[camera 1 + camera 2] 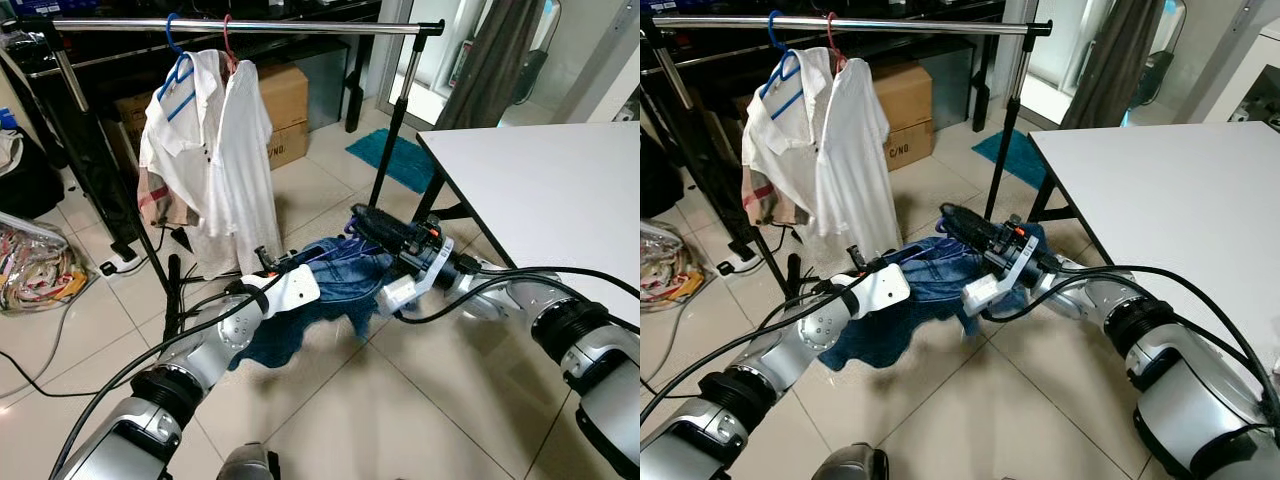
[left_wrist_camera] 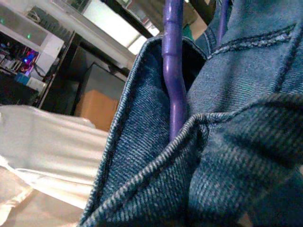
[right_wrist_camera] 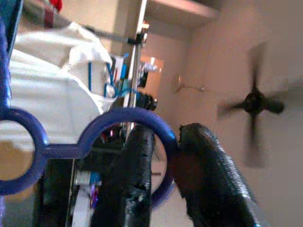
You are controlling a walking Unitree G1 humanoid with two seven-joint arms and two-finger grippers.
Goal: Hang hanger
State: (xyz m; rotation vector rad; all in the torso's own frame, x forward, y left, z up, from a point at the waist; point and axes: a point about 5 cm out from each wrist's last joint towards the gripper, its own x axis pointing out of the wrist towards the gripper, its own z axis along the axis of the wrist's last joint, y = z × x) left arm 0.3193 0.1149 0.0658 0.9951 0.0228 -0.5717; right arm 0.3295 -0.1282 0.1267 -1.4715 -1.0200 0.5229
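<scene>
**Q:** Where do things stand overall?

**Me:** I'm facing the rack, whose rail runs across the top of my head views. Two white shirts already hang at its left end, on a blue and a red hanger. The stretch of rail to their right is bare. A white table sits on my right.

**Q:** And the thing you're meant to hang?

**Me:** The denim garment on a purple hanger is low down, held between my two arms above the floor tiles and well below the rail. So I judge the pick-up done and the hanging itself not yet begun: it must be lifted, carried to the bare rail and its hook set over.

**Q:** What's the right gripper doing?

**Me:** The right gripper is pinching the hanger's hook. In my right wrist view the purple loop passes between the two black fingers, which close on it.

**Q:** And the left?

**Me:** The left gripper is against the denim's left side. My left wrist view has folded cloth and the purple bar right up close, but I can't tell whether those fingers are spread or pressed together.
</scene>
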